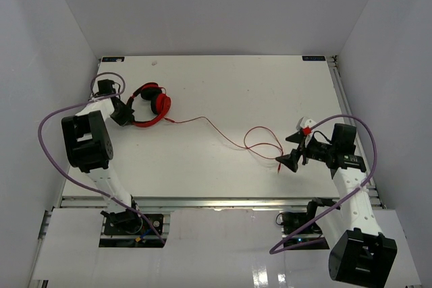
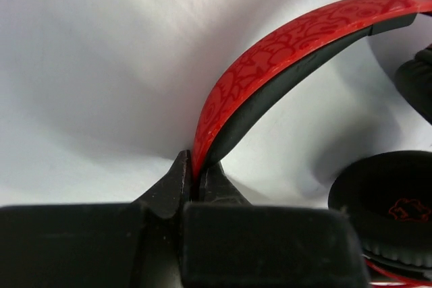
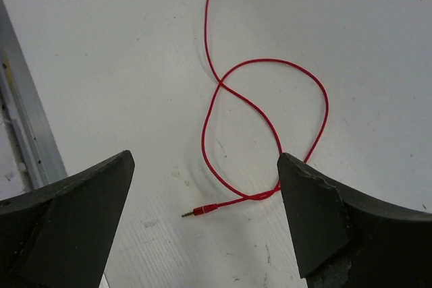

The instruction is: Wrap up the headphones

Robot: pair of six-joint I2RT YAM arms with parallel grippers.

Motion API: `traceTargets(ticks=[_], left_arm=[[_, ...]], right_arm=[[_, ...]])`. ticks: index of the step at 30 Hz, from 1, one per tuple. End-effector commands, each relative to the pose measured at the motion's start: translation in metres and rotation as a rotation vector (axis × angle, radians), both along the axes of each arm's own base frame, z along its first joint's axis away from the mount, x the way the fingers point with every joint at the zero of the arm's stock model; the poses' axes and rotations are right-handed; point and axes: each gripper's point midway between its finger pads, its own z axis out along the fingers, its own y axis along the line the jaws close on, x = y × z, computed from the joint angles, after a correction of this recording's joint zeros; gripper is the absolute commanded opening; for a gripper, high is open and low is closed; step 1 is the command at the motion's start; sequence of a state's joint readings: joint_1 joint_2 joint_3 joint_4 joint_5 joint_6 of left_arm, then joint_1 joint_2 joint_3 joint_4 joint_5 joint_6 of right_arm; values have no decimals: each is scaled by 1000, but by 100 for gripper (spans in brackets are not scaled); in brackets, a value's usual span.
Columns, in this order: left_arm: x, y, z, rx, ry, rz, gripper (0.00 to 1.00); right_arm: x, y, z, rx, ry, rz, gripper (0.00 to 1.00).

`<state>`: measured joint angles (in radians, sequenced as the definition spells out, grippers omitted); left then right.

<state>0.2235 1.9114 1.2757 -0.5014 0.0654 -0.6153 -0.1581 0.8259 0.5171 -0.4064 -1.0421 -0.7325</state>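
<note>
We see the headphones [image 1: 150,104] lying on the table [image 1: 236,85] near its far left corner, a little in from the left edge. Our left hand [image 2: 196,173] is closed narrow on the headband [image 2: 270,52]. In the left wrist view its two black fingers [image 2: 169,187] pinch the lower end of the red patterned band, black lining and all. From there the band arches up and away to the right. One black ear pad [image 2: 388,200] lies just beside the hand, and a second shows at the right edge of that view.

The thin red cable [image 1: 209,125] leaves the headphones on the side facing the middle of the table. It runs toward the right edge, drifting nearer the near edge as it goes. Close to the right edge it crosses itself in a loop [image 3: 270,64]. Its small plug [image 3: 201,210] lies flat on the table on the near side of that loop.

Our right hand [image 1: 294,148] hangs by the loop, near the right edge. Its fingers [image 3: 74,214] are spread wide and hold nothing. In the right wrist view the loop and the plug lie on the table in the gap between them. The fingertips do not touch the table. Thick purple cables [image 1: 42,133] arc out beside both arms.
</note>
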Motion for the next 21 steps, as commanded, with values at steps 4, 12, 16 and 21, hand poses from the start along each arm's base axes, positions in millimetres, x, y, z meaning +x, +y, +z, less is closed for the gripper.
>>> traceTargets(ticks=[4, 12, 16, 21], left_arm=[[-3, -96, 122, 66, -317, -341, 0], [-45, -199, 211, -61, -512, -500, 0], [-56, -221, 245, -152, -577, -508, 0], [-66, -240, 275, -240, -608, -545, 0]], right_arm=[[-15, 35, 23, -178, -173, 313, 93], [24, 90, 53, -226, -224, 234, 90], [34, 106, 66, -158, -189, 243, 90], [53, 111, 68, -107, -276, 179, 90]])
